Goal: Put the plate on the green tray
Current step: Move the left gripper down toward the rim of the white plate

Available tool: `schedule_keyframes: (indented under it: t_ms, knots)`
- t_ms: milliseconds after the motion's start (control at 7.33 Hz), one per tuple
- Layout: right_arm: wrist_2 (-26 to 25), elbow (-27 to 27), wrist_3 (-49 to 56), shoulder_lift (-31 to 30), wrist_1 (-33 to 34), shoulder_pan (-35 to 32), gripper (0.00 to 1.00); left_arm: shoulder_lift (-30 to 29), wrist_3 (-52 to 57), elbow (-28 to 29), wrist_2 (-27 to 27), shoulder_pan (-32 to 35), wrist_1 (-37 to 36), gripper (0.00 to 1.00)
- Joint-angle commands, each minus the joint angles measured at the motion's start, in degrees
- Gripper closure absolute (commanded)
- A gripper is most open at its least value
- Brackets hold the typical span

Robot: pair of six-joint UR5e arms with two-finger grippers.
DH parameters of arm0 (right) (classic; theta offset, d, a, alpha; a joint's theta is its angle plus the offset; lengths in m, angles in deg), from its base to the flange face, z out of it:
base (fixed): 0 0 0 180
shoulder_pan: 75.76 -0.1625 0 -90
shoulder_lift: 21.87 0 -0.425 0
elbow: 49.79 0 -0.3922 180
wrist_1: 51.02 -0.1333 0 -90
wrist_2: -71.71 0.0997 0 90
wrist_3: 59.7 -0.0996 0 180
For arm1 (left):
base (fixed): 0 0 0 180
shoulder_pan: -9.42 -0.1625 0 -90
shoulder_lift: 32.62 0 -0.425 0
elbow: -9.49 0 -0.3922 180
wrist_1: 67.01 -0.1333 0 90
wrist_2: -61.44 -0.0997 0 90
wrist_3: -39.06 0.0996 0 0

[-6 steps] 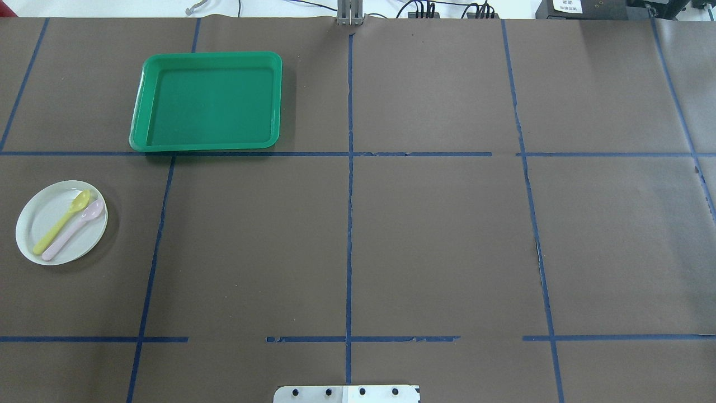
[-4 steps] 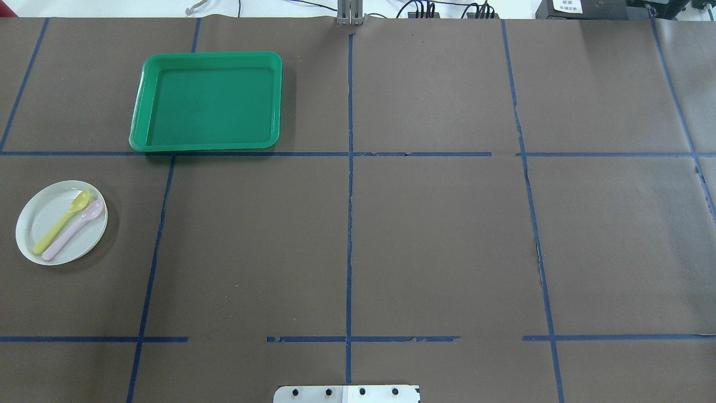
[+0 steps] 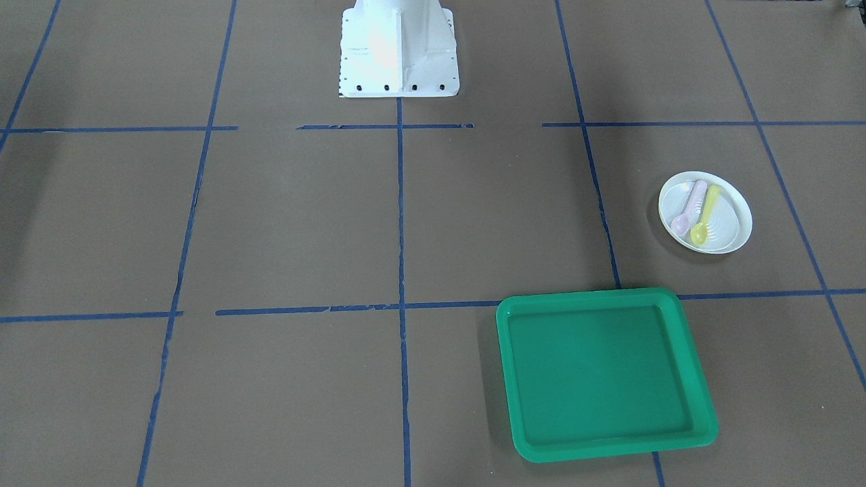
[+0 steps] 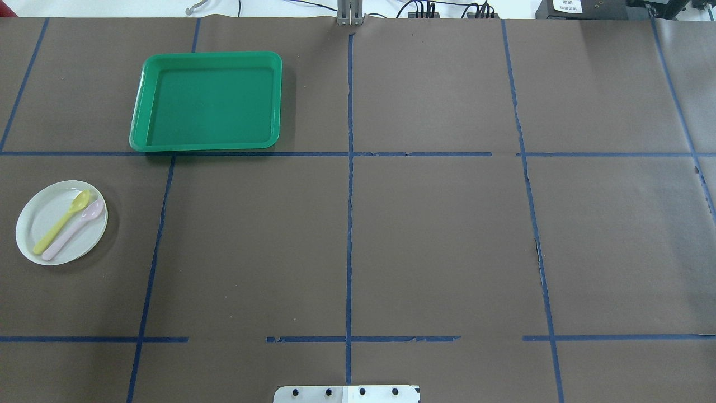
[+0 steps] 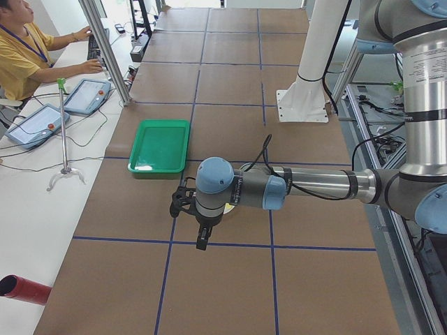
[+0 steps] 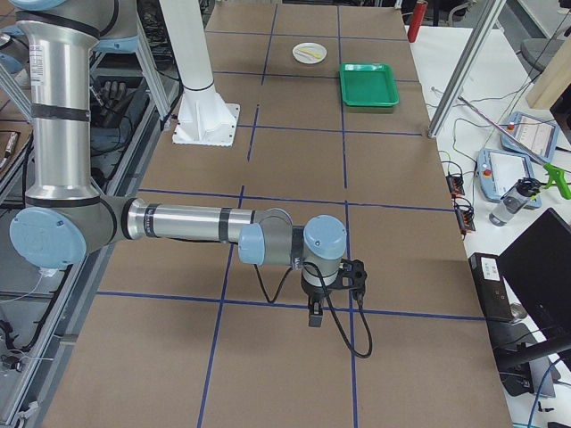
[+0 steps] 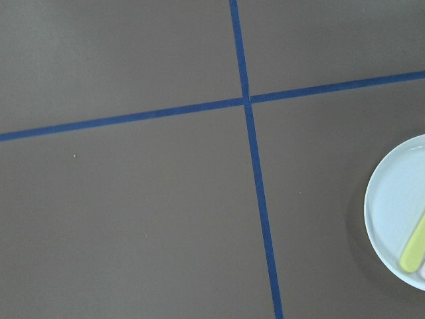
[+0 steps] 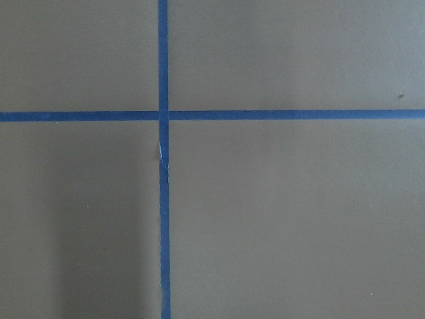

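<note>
Approach step: plate (image 4: 42, 215) (two spoons (image 4: 71, 226) on it) sits on tabletop (image 4: 391, 235), off the green tray (image 4: 207, 101). Left pincer (image 5: 201, 241) near plate, can't tell if apart; next, grip rim, keep level.

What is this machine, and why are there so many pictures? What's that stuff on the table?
It is a robot with a left arm and a right arm, each ending in a grasping tool. Cameras look from above, from across the table, from both ends and from each wrist. On the brown table lie an empty green tray and, apart from it, a white plate carrying a yellow spoon and a pink spoon. Nothing holds the plate. The left tool and the right tool hang over the table, the right one wide open; I can't tell if the left one's fingers are apart.
</note>
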Motion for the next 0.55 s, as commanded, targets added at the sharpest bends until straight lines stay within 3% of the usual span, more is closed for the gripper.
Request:
schedule_keyframes:
  t_ms: [0, 409]
  knots:
    - [0.09, 0.0, 0.0, 0.0, 0.05, 0.0, 0.0, -1.0, -7.67, 3.61, 0.01, -5.06, 6.51, 0.0]
    - [0.0, 0.0, 0.0, 0.0, -0.04, 0.0, 0.0, -3.01, -26.82, 13.89, 0.36, -15.43, 27.61, 0.0]
